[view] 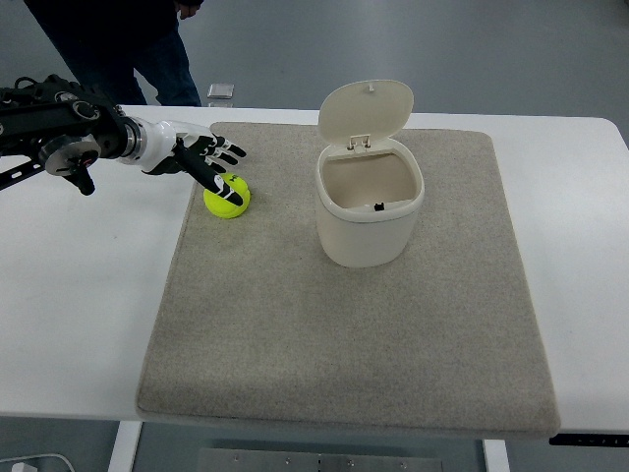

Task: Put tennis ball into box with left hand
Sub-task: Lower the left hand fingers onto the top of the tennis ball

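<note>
Top view, from the left edge inward: the black, cable-wrapped left arm [54, 128] enters at the upper left, and its start is cut off by the frame. It ends in the white and black left robot hand [201, 157], which reaches over the edge of the mat. The fingers are spread and extended, with one dark finger lying down over the top of the ball; they are not curled around it, so the robot hand is open rather than clasping. How firmly that finger presses on the ball is hard to judge from above.

The bright yellow-green tennis ball [227, 196] sits on the grey-beige felt mat [334, 334], near the mat's upper left corner, partly covered by the finger. The mat lies on the white table [69, 295], whose legs are mostly cut off at the bottom.

To the right of the ball, well apart from it, stands the cream plastic box with rounded corners [369, 221], upright on the mat. Its hinged lid [365, 109] is tipped up and back. A small dark mark shows on the inner front wall; what it is cannot be made out.

At the top left, behind the table, a person's dark-trousered legs [147, 54] stand, cropped above the thighs.
</note>
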Controlling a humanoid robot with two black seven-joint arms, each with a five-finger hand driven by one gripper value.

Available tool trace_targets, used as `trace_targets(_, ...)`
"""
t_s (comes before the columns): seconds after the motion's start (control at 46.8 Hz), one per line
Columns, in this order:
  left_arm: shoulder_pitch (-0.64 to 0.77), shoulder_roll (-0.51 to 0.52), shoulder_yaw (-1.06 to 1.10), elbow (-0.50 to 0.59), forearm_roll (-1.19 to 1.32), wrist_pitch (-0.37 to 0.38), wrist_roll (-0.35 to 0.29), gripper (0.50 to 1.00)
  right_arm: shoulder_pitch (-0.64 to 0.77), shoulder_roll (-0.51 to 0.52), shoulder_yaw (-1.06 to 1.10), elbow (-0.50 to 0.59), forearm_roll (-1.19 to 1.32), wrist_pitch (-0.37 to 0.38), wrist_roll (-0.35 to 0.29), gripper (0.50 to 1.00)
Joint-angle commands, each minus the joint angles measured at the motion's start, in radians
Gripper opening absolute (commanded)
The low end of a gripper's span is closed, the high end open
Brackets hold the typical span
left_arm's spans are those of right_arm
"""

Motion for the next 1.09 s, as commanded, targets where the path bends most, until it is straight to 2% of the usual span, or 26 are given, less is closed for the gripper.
trace_targets(0.0,0.0,0.003,0.01,0.004,0.002,0.002,0.0,1.0,0.0,0.0,0.0,0.0,0.0,0.0,0.0,0.938)
trace_targets(0.342,0.0,0.0,0.029,0.041,0.003,0.017,-0.003,1.0,0.0,0.0,0.0,0.0,0.0,0.0,0.0,0.938)
trace_targets(1.069,0.011,-0.01,0.023,0.035,0.034,0.046,-0.015,1.0,0.0,0.0,0.0,0.0,0.0,0.0,0.0,0.938)
